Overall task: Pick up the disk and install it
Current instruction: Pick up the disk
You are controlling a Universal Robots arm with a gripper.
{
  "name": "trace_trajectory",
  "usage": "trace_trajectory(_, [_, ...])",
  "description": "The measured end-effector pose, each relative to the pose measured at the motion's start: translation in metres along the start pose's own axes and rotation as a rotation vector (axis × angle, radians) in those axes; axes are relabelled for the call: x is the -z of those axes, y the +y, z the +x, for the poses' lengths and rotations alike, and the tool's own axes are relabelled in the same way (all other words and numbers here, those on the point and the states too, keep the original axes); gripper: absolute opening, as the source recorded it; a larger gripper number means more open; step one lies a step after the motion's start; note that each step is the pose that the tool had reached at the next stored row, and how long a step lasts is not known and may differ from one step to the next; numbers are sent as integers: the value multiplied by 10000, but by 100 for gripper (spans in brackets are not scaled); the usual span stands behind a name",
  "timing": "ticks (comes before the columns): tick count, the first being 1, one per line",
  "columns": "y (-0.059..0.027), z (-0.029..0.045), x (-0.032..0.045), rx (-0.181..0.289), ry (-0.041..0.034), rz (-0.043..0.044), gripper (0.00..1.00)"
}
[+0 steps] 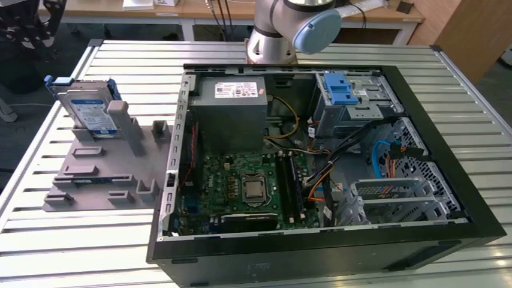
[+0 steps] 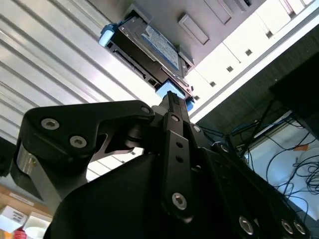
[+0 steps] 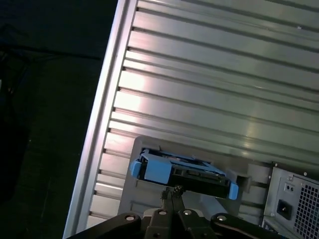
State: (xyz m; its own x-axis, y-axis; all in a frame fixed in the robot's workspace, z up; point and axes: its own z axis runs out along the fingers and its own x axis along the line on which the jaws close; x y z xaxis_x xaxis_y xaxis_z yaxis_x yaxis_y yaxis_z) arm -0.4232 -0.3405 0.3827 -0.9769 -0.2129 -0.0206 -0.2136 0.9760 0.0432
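So we see our gripper point(image 3: 172, 191) pinched shut on nothing, right by the disk point(image 1: 88, 111), which stands on edge in the grey holder point(image 1: 90, 191), on the exterior view's left of the case point(image 1: 320, 252).

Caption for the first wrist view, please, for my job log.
Gripper near the blue-framed disk, which stands on edge in a grey holder on the slatted table.

Arm point(image 1: 276, 27) cut by exterior view edge; disk point(image 1: 90, 111) btm hidden behind grey holder point(image 1: 120, 123); gripper point(image 3: 172, 190) base cropped, first wrist view.
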Motion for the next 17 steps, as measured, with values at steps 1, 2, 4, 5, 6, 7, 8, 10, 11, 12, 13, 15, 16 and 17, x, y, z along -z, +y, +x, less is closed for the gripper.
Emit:
trace_trajectory(1, [0,0,0,135,6,-2,11])
trace_trajectory(2, [0,0,0,259,11,-4,11])
trace_trajectory(4, [0,0,0,486,22,-5,11])
trace_trajectory(5, [0,0,-1,604,27,-6,11])
trace_trajectory(6, [0,0,-1,706,32,-7,11])
trace_trajectory(7, [0,0,-1,811,37,-9,11])
trace_trajectory(8, [0,0,-1,911,41,-11,11])
trace_trajectory(10, [0,0,-2,1107,49,-14,11])
trace_trajectory(11, [0,0,-2,1205,54,-16,11])
trace_trajectory(12, [0,0,-2,1303,58,-17,11])
trace_trajectory(13, [0,0,-2,1411,63,-18,11])
trace_trajectory(15, [0,0,-3,1620,72,-21,11])
trace_trajectory(16, [0,0,-3,1725,77,-21,11])
trace_trajectory(17, [0,0,-4,1834,83,-23,11])
